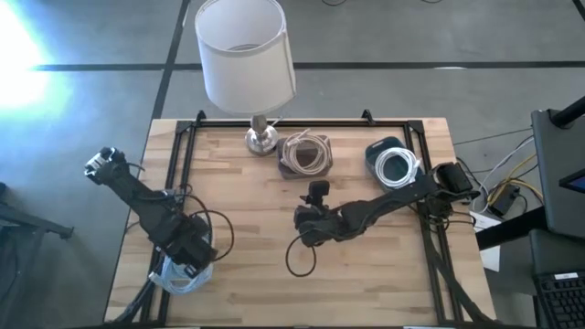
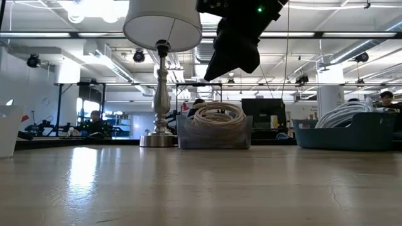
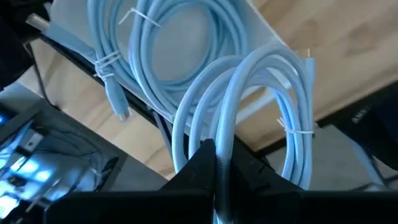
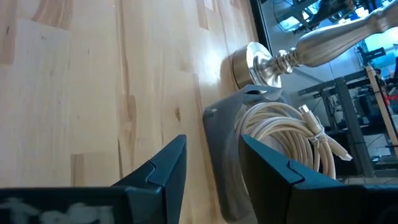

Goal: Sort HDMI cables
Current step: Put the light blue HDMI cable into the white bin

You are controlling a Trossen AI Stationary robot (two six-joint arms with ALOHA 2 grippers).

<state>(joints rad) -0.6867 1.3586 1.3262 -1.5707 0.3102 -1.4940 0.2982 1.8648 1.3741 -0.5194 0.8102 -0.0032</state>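
Observation:
My left gripper (image 1: 189,262) is at the table's near-left corner, shut on a light blue HDMI cable coil (image 3: 249,87). A second light blue coil (image 3: 168,56) lies flat in a pale tray (image 1: 183,281) beyond it. My right gripper (image 1: 317,194) is open and hovers above mid-table (image 2: 235,44), pointing at a grey tray (image 4: 224,143). That tray holds beige coils (image 1: 307,153). White coils (image 1: 397,168) lie in a blue bin (image 1: 377,151) at the far right. My left gripper pinches a single strand of the light blue coil (image 3: 219,134) between its two shut fingers (image 3: 199,165). The coil hangs down from the fingers on edge, its loop toward the other blue coil. Whether it hangs clear, I cannot tell.
A table lamp (image 1: 245,55) stands at the far edge, its metal base (image 1: 260,139) just left of the grey tray. A black frame (image 1: 302,120) runs along the table's far and side edges. Black robot wires (image 1: 302,256) loop on the bare wood at centre.

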